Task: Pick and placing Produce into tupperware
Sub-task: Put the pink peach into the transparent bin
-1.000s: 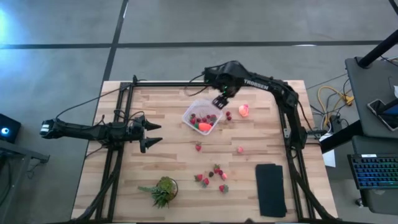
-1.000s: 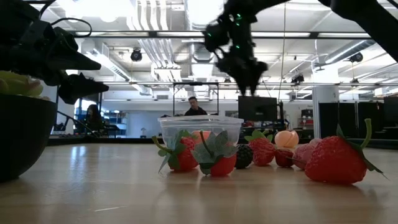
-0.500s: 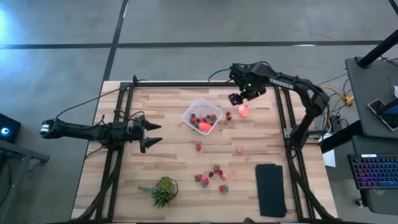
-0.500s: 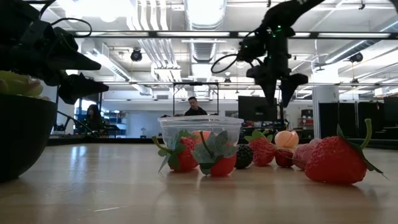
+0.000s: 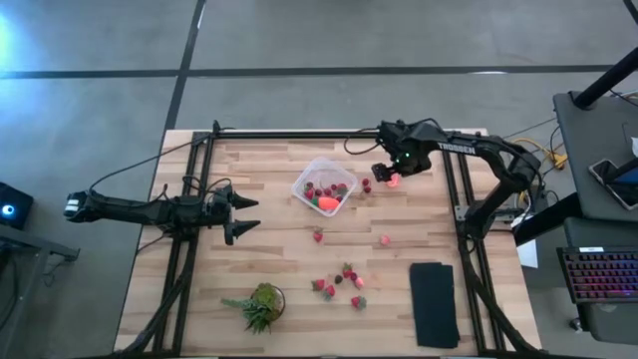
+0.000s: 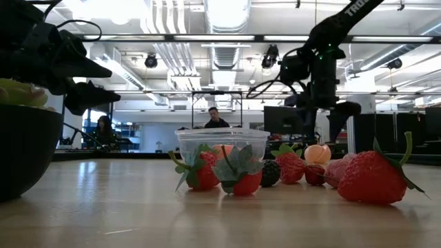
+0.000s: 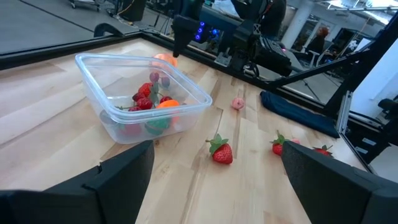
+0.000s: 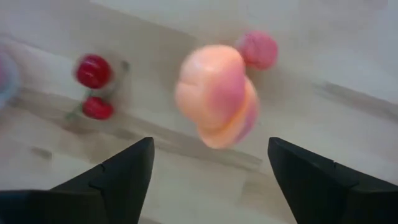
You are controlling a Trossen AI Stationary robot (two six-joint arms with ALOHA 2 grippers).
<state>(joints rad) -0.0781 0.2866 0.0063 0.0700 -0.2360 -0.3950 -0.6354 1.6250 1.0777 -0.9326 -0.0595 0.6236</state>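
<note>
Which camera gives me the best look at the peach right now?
The right wrist view: the peach fills the frame between the open right tool. High view shows it tiny and partly covered by the tool; low view shows it behind strawberries; left wrist view only an edge behind the tub.

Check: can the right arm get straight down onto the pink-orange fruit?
Probably yes. The right gripper hovers over the pink-orange fruit, jaws open on either side of it, nothing between; a small pink piece touches its far side.

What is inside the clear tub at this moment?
The tupperware holds several small red cherries and the orange carrot piece. Whatever lies underneath that pile is covered and cannot be made out. The pink-orange round fruit lies outside it, on the table.
</note>
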